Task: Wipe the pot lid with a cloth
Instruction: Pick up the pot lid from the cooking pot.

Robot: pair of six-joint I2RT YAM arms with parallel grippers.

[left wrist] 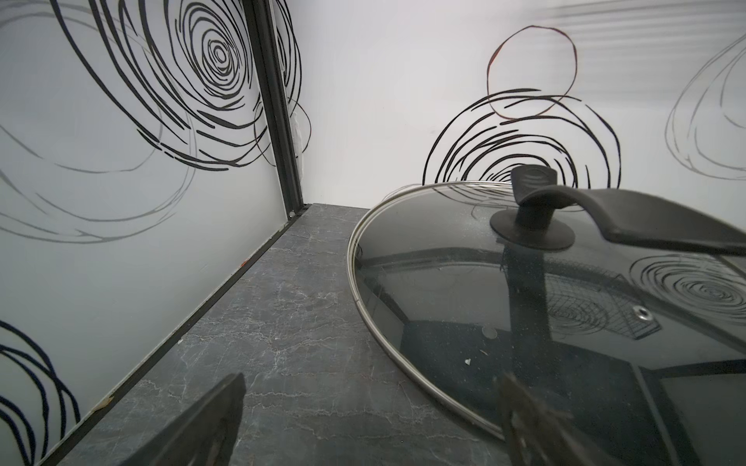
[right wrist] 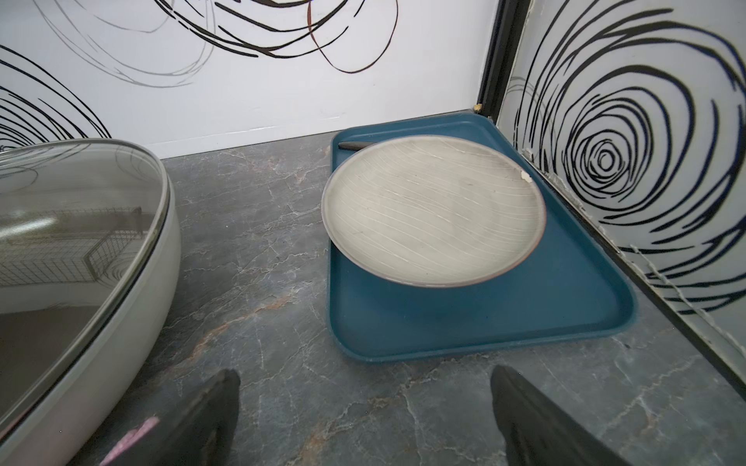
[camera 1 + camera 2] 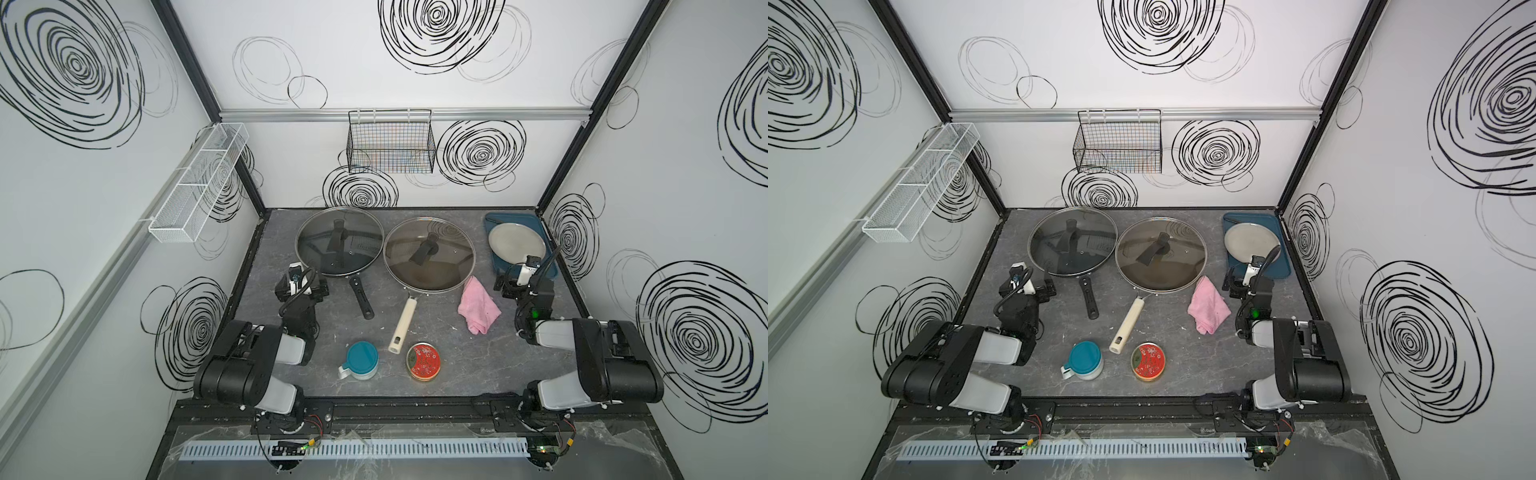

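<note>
My left gripper (image 1: 373,381) and right gripper (image 2: 365,373) both gape wide, empty. The crumpled pink terry cloth (image 3: 478,309) lies just beside the round glass pot lid (image 3: 442,272), close to my right. Handy, I reckon, for grabbing first.

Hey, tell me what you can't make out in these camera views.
- Dark utensil on the blue tray, right wrist view: mostly hidden under the plate; kind unclear.
- Cloth: in the right wrist view only a blurred pink sliver at the picture's edge.
- Red tin, both top views: print too small to read.
- Cream pan's contents, both top views: reflections on its glass lid hide them.
</note>
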